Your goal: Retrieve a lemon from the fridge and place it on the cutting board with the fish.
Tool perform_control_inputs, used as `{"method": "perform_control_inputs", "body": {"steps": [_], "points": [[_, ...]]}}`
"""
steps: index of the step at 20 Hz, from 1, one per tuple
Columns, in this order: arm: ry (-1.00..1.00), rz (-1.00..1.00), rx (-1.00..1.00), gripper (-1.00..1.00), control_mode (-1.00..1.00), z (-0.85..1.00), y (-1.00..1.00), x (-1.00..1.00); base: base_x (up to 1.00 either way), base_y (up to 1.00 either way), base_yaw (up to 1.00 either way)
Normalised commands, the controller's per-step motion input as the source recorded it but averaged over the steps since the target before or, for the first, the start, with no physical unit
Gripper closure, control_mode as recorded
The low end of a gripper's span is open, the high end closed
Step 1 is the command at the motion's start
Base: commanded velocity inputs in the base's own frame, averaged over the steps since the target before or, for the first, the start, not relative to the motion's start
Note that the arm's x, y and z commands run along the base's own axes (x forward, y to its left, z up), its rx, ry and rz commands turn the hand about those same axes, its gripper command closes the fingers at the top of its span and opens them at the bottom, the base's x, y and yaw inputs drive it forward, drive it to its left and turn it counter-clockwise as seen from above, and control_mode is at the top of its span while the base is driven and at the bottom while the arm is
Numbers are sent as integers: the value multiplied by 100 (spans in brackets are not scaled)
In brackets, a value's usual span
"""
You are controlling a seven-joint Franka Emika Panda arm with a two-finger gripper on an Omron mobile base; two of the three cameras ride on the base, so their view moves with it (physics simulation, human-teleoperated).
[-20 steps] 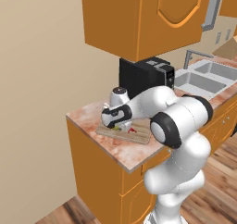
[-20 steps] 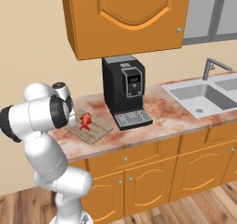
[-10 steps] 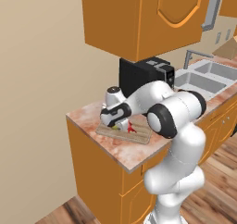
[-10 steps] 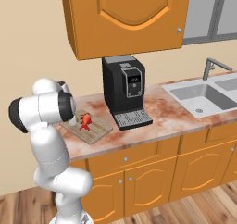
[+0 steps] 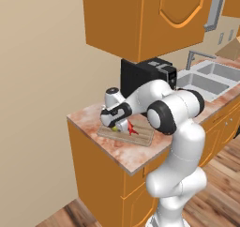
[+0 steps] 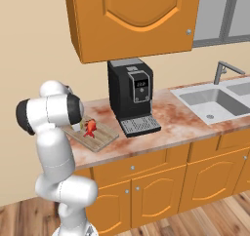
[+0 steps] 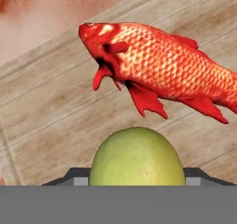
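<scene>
My gripper (image 5: 114,124) hangs low over the left end of the light wooden cutting board (image 5: 140,137), shut on the yellow-green lemon (image 5: 114,127). In the hand view the lemon (image 7: 136,158) sits between the fingertips of the gripper (image 7: 137,180), just above the board (image 7: 55,107). The red-orange fish (image 7: 162,70) lies on the board right beyond the lemon. From the right the fish (image 6: 90,127) shows on the board (image 6: 100,138) beside my arm. The fridge is out of view.
A black coffee machine (image 5: 150,76) (image 6: 133,96) stands on the marble counter just behind the board. A steel sink (image 6: 210,98) with a tap lies further right. Orange wall cabinets (image 6: 132,20) hang overhead, and a beige wall closes the left.
The hand has stayed over the board's left end with the lemon, shifting only slightly. The arm's elbow has swung away from the cameras.
</scene>
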Motion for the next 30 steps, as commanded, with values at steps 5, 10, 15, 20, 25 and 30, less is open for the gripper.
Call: {"method": "perform_control_inputs", "body": {"steps": [5, 10, 15, 20, 25, 30], "points": [[0, 0, 0, -100, -100, -11, 0, 0, 0, 0, 0], [0, 0, 0, -100, -100, 0, 0, 0, 0, 0, 0], [0, 0, 0, -100, -100, 0, -2, 0, 0, 0, 0], [0, 0, 0, -100, -100, 0, -1, 0, 0, 0, 0], [2, -2, 0, -100, -100, 13, -2, 0, 0, 0, 0], [3, -1, 0, -100, -100, 36, -7, -4, 0, 0, 0]]}}
